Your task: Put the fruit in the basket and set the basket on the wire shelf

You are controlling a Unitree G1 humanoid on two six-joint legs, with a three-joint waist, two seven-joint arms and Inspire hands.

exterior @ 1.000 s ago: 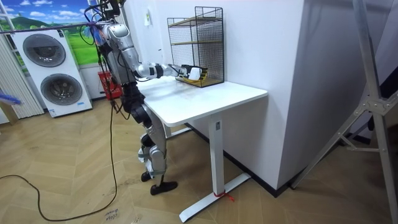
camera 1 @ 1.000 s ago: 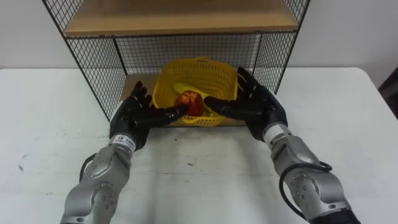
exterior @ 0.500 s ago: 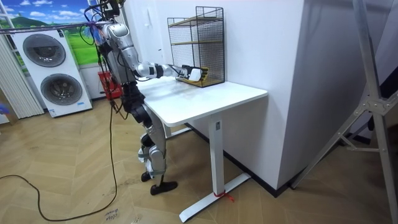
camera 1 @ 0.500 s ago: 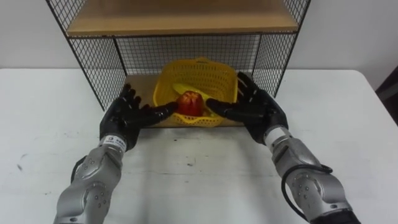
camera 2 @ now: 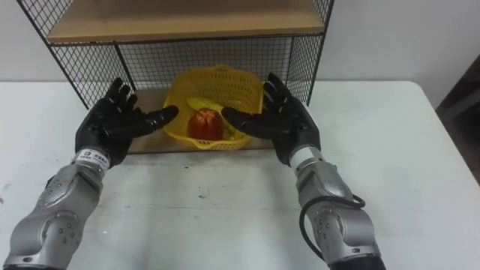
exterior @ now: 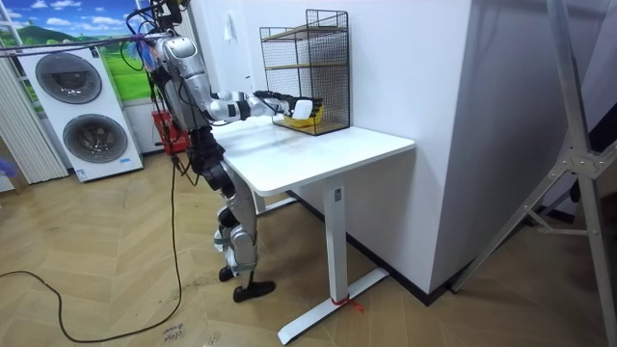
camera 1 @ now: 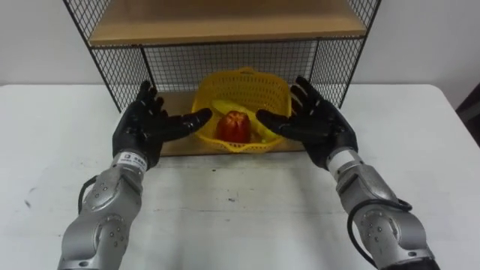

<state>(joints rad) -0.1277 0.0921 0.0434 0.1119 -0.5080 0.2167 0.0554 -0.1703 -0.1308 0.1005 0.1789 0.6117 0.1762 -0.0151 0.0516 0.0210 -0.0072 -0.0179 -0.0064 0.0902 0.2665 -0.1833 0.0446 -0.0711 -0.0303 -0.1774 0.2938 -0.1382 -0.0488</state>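
Note:
A yellow plastic basket (camera 1: 244, 94) (camera 2: 217, 90) rests on the lower wooden board of the black wire shelf (camera 1: 225, 30) (camera 2: 180, 26). Inside it lie a red apple (camera 1: 235, 124) (camera 2: 204, 123) and a yellow banana (camera 1: 251, 120) (camera 2: 225, 120). My left hand (camera 1: 145, 125) (camera 2: 112, 124) is open just left of the basket, its thumb near the rim but apart from it. On the basket's right my right hand (camera 1: 315, 122) (camera 2: 279, 120) is open too, palm facing in, clear of the rim. In the room view I stand at the table's end with both arms stretched toward the wire shelf (exterior: 304, 72).
The shelf stands at the back of a white table (camera 1: 240, 202) (camera 2: 420, 150) (exterior: 318, 149) against a white wall. Its upper wooden board (camera 1: 217, 22) hangs low over the basket. Washing machines (exterior: 72, 111) stand behind me in the room view.
Both hands have drawn back and outward from the basket, clear of its rim. The basket has settled flat on the lower board.

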